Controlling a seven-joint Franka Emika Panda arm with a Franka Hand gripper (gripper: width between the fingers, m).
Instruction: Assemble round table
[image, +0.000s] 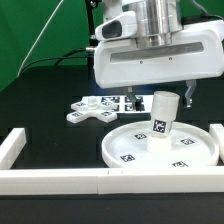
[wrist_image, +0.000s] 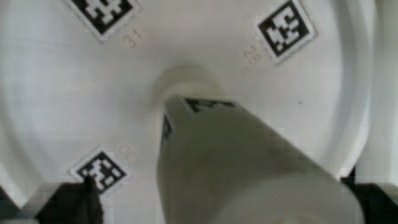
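The short white plastic cylinder leg (image: 163, 117) stands on end near the middle of the large flat round white disc (image: 130, 148), its top leaning a little toward the exterior view's right, with a black-and-white tag on its side. The disc lies flat on the black table (image: 45, 110). Bare rim and several small tags show all round the leg. The two-finger gripper (image: 168, 96) hangs right over the leg's top with its jaws wide. One dark finger (image: 187, 94) stands clear of the leg's side, and in the wrist view the fingertips (wrist_image: 71, 200) sit apart from the leg (wrist_image: 231, 160) on either side. The disc's near edge lies just beside the long white border rail (image: 60, 180), leaving little room there. To the exterior view's left, the white cross-shaped base (image: 90, 114) lies apart from the disc. The marker board (image: 117, 101) lies just behind the base, and open black table lies beyond.
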